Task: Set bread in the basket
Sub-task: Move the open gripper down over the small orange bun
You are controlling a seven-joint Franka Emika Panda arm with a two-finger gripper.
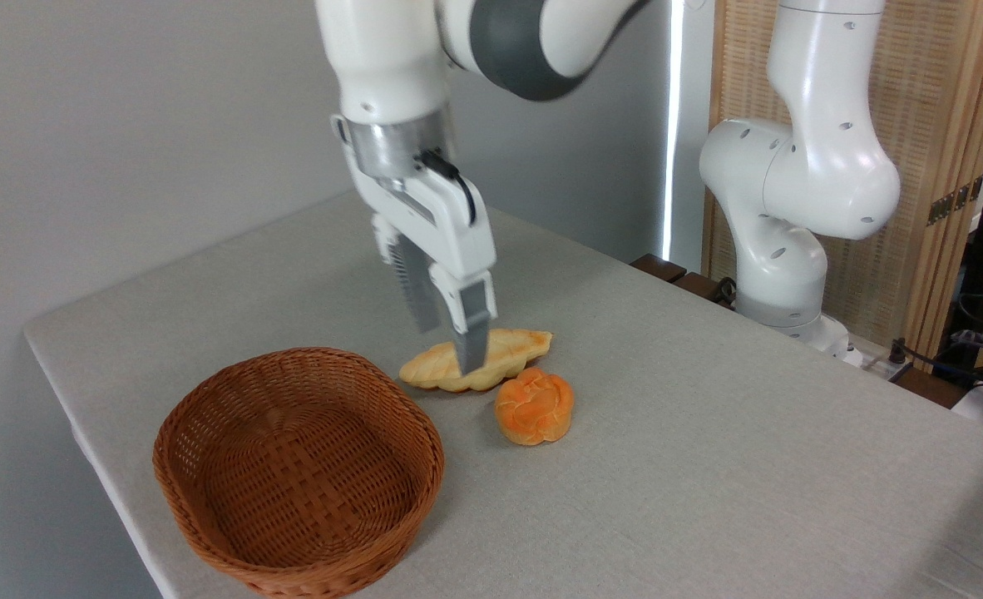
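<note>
Partly hidden pale loaf (500, 359) behind spread claw (451, 343), bun (535, 406) beside it, basket (209, 516) front rim in view

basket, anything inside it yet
Nothing lies on the visible part of the basket's woven floor. Its near wall hides a strip of the floor. The bun sits on the table outside it.

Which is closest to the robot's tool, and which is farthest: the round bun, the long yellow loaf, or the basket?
Measured from the tool in the camera view:
1. The long yellow loaf, right behind the fingertips.
2. The round bun, a little to the right and nearer the camera.
3. The basket, off to the lower left and empty.
</note>
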